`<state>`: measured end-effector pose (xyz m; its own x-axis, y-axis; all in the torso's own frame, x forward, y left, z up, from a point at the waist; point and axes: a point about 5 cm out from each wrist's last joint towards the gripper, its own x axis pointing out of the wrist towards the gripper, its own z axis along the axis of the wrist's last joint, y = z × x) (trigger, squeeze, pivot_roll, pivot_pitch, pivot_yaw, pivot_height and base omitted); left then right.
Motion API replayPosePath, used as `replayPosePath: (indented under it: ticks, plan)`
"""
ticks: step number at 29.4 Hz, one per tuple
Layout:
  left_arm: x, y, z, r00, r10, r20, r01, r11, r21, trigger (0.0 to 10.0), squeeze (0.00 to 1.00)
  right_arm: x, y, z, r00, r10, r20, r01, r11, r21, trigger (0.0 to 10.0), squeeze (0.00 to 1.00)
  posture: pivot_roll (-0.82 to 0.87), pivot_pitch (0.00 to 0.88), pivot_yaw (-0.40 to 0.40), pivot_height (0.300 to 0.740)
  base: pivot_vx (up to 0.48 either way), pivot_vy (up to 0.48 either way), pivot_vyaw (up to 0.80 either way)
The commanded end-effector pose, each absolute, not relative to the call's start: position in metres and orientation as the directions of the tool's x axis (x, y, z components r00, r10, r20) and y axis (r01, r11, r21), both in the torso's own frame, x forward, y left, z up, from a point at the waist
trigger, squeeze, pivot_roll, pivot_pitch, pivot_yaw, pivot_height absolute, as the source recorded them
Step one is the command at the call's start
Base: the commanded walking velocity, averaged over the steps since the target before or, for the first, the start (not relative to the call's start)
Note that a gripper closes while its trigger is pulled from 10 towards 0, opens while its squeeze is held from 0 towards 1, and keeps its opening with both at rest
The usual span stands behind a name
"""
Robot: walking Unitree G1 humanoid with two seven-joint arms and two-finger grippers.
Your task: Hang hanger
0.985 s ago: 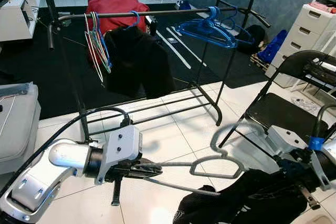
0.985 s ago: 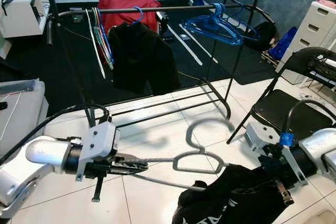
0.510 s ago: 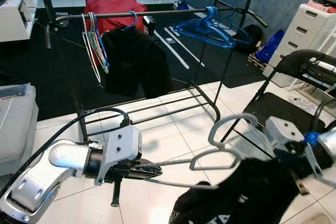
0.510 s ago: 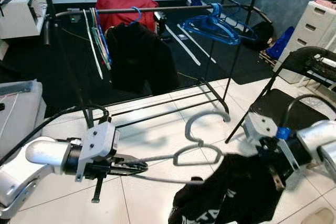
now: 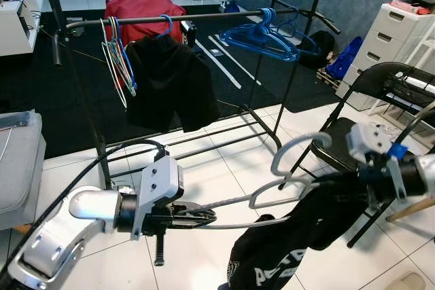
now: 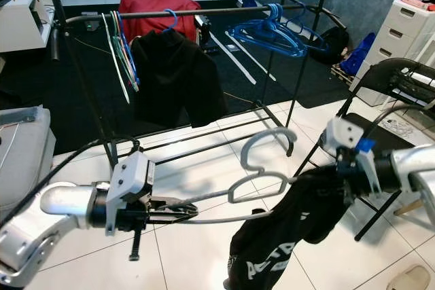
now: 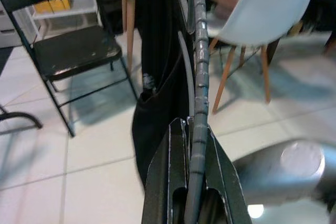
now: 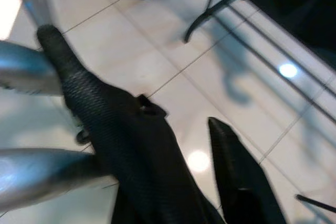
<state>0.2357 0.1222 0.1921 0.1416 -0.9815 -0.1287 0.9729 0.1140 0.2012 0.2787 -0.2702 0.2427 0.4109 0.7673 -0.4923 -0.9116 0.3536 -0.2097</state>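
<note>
A grey hanger with a black garment draped over it hangs low over the tiled floor in front of the black clothes rack. My left gripper is shut on the hanger's left end; in the left wrist view the ribbed bar runs out from between the fingers. My right gripper is open at the garment-covered right end and is buried in the cloth. One bare finger lies beside the mesh fabric. The hook points up, below the rail.
On the rail hang blue hangers, a black garment and several thin coloured hangers. A black folding chair stands close on the right, white drawers behind it. A grey case sits at the left.
My right arm has lifted the garment end up and back toward the rack, tilting the hanger and raising its hook. The left gripper has hardly moved. The camera has shifted slightly.
</note>
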Motion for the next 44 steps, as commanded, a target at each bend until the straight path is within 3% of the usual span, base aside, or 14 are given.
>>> replayPosePath:
  ticks: [1,8,15,16,19,20,22,24,26,27,33,36,41,44]
  plan:
    - [0.232,0.118,0.196,0.108,-0.991,-0.083,0.977,0.091,0.195,0.0,0.0,0.28,-0.272,0.248,0.438,0.778,-0.451,-0.899,0.374,-0.227,10.0,1.0,-0.06,0.058,-0.076,0.74,0.0,0.0,0.0]
    - [0.24,0.124,0.193,0.176,-0.982,-0.064,0.969,0.161,0.187,0.0,0.0,0.274,-0.289,0.287,0.495,0.849,-0.186,-0.862,0.453,-0.228,10.0,1.0,-0.06,0.064,-0.073,0.74,0.0,0.0,0.0]
    - [0.246,0.13,0.191,0.229,-0.972,-0.057,0.959,0.215,0.187,0.0,0.0,0.269,-0.303,0.307,0.566,0.824,-0.022,-0.805,0.546,-0.233,10.0,1.0,-0.07,0.067,-0.069,0.74,0.0,0.0,0.0]
    - [0.249,0.131,0.19,0.252,-0.966,-0.051,0.953,0.238,0.188,0.0,0.0,0.27,-0.309,0.312,0.609,0.792,0.044,-0.765,0.601,-0.232,10.0,0.0,-0.07,0.067,-0.069,0.74,0.0,0.0,0.0]
    - [0.253,0.133,0.191,0.283,-0.958,-0.035,0.943,0.272,0.19,0.0,0.0,0.273,-0.325,0.322,0.72,0.658,0.22,-0.632,0.753,-0.185,10.0,0.0,-0.07,0.071,-0.063,0.74,0.0,0.0,0.0]
    - [0.253,0.133,0.191,0.283,-0.958,-0.035,0.943,0.272,0.19,0.0,0.0,0.273,-0.325,0.322,0.72,0.658,0.22,-0.632,0.753,-0.185,10.0,0.0,-0.07,0.071,-0.063,0.74,0.0,0.0,0.0]
    - [0.255,0.133,0.194,0.301,-0.953,-0.021,0.936,0.291,0.196,0.0,0.0,0.275,-0.334,0.328,0.738,0.554,0.385,-0.579,0.813,-0.059,10.0,0.0,-0.07,0.072,-0.062,0.74,0.0,0.0,0.0]
    - [0.257,0.133,0.195,0.312,-0.95,-0.017,0.932,0.303,0.201,0.0,0.0,0.276,-0.332,0.323,0.741,0.53,0.412,-0.578,0.816,-0.01,10.0,0.0,-0.07,0.073,-0.06,0.74,0.0,0.0,0.0]
    - [0.259,0.133,0.197,0.329,-0.944,-0.003,0.924,0.321,0.207,0.0,0.0,0.278,-0.319,0.302,0.74,0.566,0.362,-0.615,0.788,0.025,10.0,0.0,-0.07,0.073,-0.06,0.74,0.0,0.0,0.0]
    - [0.261,0.132,0.199,0.34,-0.94,0.012,0.918,0.335,0.214,0.0,0.0,0.277,-0.299,0.277,0.729,0.639,0.245,-0.659,0.752,0.001,10.0,0.0,-0.07,0.074,-0.061,0.74,0.0,0.0,0.0]
    - [0.263,0.131,0.201,0.345,-0.938,0.027,0.914,0.342,0.219,0.0,0.0,0.275,-0.288,0.261,0.72,0.671,0.178,-0.682,0.731,0.003,10.0,0.0,-0.06,0.073,-0.06,0.74,0.0,0.0,0.0]
    - [0.27,0.127,0.208,0.399,-0.913,0.088,0.887,0.409,0.215,0.0,0.0,0.259,-0.259,0.227,0.631,0.775,-0.027,-0.776,0.631,-0.028,10.0,0.0,-0.06,0.072,-0.063,0.74,0.0,0.0,0.0]
    - [0.271,0.127,0.209,0.411,-0.906,0.1,0.881,0.423,0.214,0.0,0.0,0.256,-0.255,0.223,0.619,0.784,-0.049,-0.786,0.618,-0.031,10.0,0.0,-0.06,0.072,-0.063,0.74,0.0,0.0,0.0]
    - [0.281,0.126,0.211,0.473,-0.87,0.139,0.85,0.492,0.189,0.0,0.0,0.253,-0.257,0.236,0.645,0.762,0.059,-0.764,0.646,0.013,10.0,0.0,-0.07,0.07,-0.059,0.74,0.0,0.0,0.0]
